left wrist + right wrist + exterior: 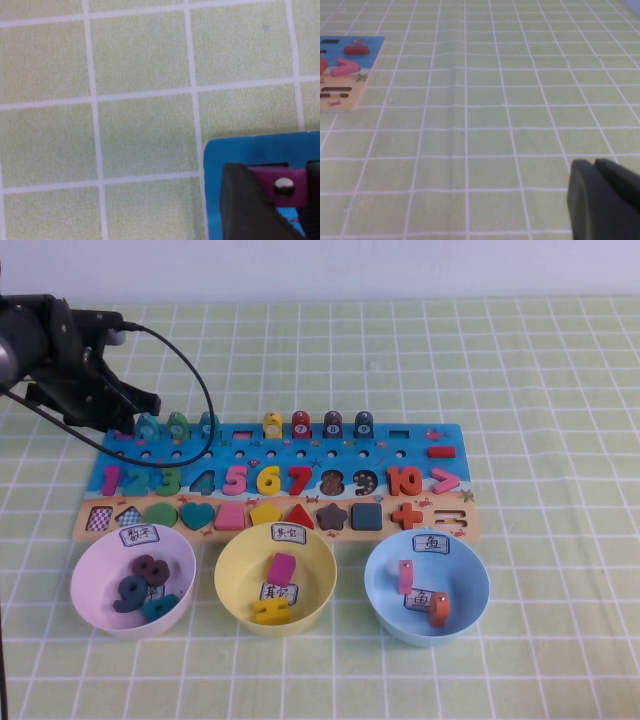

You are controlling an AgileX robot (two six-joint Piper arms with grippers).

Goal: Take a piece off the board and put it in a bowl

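Observation:
The blue board (pixel 400 452) lies across the middle of the table. My left gripper (pixel 122 420) is at the board's back left corner. In the left wrist view, my left gripper (pixel 275 172) is shut on the magenta piece (pixel 295 197), which shows a pale round mark, right over the board's corner (pixel 215 160). The piece is partly hidden in the high view. The light blue bowl (pixel 385 585) stands in front of the board's right end. My right gripper (pixel 595 167) is shut and empty over bare cloth, off the board's right end.
A lilac bowl (pixel 85 575) with number pieces and a yellow bowl (pixel 235 560) with shape pieces stand left of the blue bowl. The blue bowl holds a pink block (pixel 405 576) and an orange block (pixel 439 609). Pegs stand along the board's back row.

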